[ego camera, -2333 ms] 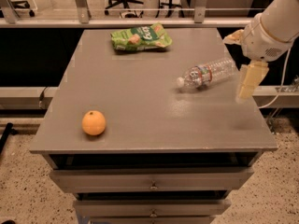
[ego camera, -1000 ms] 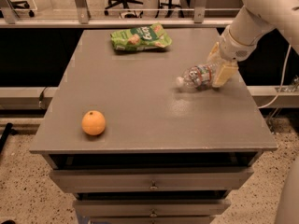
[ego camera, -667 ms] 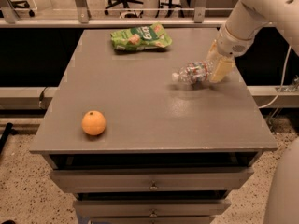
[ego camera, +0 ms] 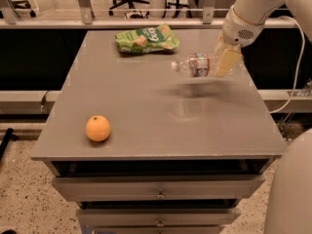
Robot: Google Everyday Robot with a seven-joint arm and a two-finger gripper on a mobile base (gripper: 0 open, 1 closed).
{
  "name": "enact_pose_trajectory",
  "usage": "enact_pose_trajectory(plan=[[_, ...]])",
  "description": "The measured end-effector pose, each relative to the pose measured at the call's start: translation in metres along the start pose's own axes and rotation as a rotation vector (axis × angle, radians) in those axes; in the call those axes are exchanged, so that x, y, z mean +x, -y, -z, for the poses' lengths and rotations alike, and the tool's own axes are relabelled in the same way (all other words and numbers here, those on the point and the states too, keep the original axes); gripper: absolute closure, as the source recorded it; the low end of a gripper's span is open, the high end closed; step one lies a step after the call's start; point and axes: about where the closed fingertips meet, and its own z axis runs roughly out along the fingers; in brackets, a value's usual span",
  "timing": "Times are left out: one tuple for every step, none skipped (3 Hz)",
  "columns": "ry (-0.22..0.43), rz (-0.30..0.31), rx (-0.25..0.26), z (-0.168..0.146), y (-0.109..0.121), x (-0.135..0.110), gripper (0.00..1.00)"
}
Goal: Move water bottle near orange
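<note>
The water bottle (ego camera: pixel 195 65) is clear with a white cap and a red, white and blue label. It lies horizontal, cap to the left, held a little above the back right of the grey table (ego camera: pixel 161 130), with its shadow below it. My gripper (ego camera: pixel 225 58) is shut on the bottle's right end, and one cream finger (ego camera: pixel 227 61) shows in front of it. The orange (ego camera: pixel 98 128) sits near the table's front left edge, far from the bottle.
A green snack bag (ego camera: pixel 146 38) lies at the back centre of the table. Drawers (ego camera: pixel 158 189) sit under the tabletop. A white part of the robot (ego camera: pixel 292 189) fills the lower right corner. A cable (ego camera: pixel 297 48) hangs at the right.
My gripper came in from the right and closed on the bottle's right end. The bottle has risen off the table and shifted slightly left. The orange and the bag have not moved.
</note>
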Motion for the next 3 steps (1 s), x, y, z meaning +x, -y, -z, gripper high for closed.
enact_pose_trajectory(plan=[[0.004, 0.008, 0.003, -0.005, 0.002, -0.004, 1.00], [0.022, 0.029, -0.009, -0.012, -0.009, -0.055, 1.00], [0.050, 0.016, -0.045, -0.018, -0.039, -0.112, 1.00]])
